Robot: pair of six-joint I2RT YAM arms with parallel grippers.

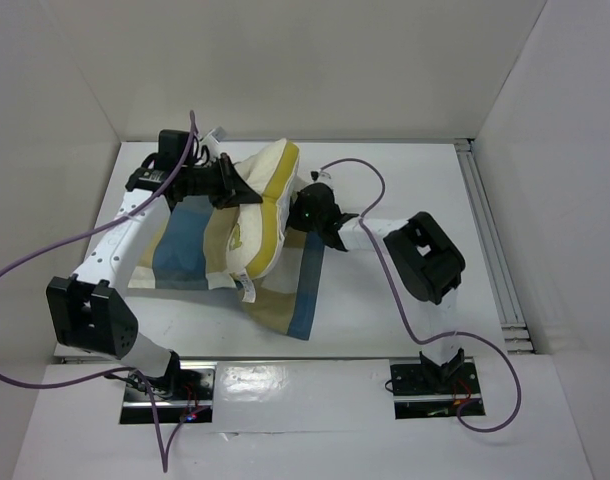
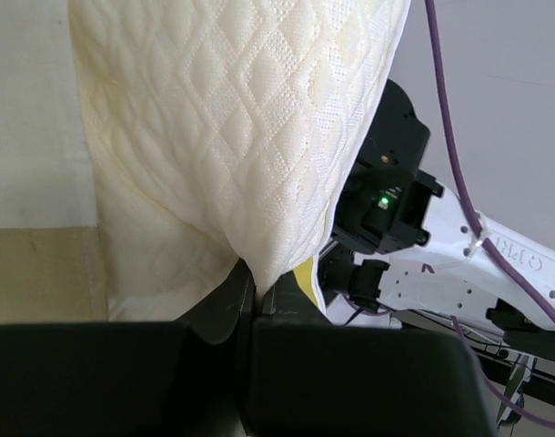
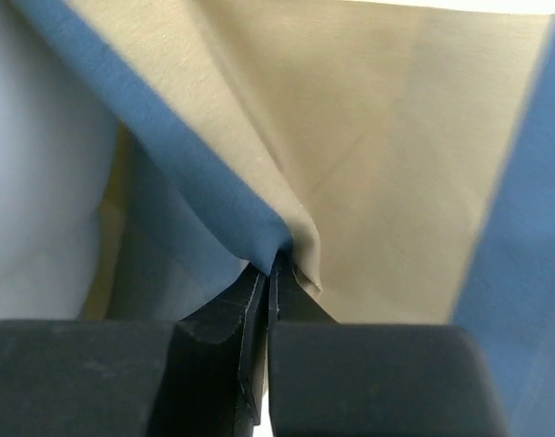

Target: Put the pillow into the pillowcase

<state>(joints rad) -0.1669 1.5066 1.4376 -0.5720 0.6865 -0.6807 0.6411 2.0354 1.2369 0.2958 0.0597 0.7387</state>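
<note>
Two claws, both clamped. Your left claw [image 2: 250, 287] is pinched tight on a fold of the pillow [image 2: 232, 137]. Your right claw [image 3: 274, 264] is pinched on a blue-and-tan edge of the pillowcase [image 3: 378, 155].

The pillow sits bunched and raised at the far middle of the bench [image 1: 430, 175], with its yellow band turned toward the right arm. Its near end drapes onto the case, which lies spread beneath it toward the near side. The views don't settle whether any of the pillow is already inside the case.

To do this step well, I'd judge you should lift the right claw's edge up and away so the mouth gapes. Then feed a pillow corner in with the left, low and along the bench. Check that the right has only one layer, since pinching both would shut the mouth. Go slowly: the pillow is soft and only a small fold is held, so it may slip free.
</note>
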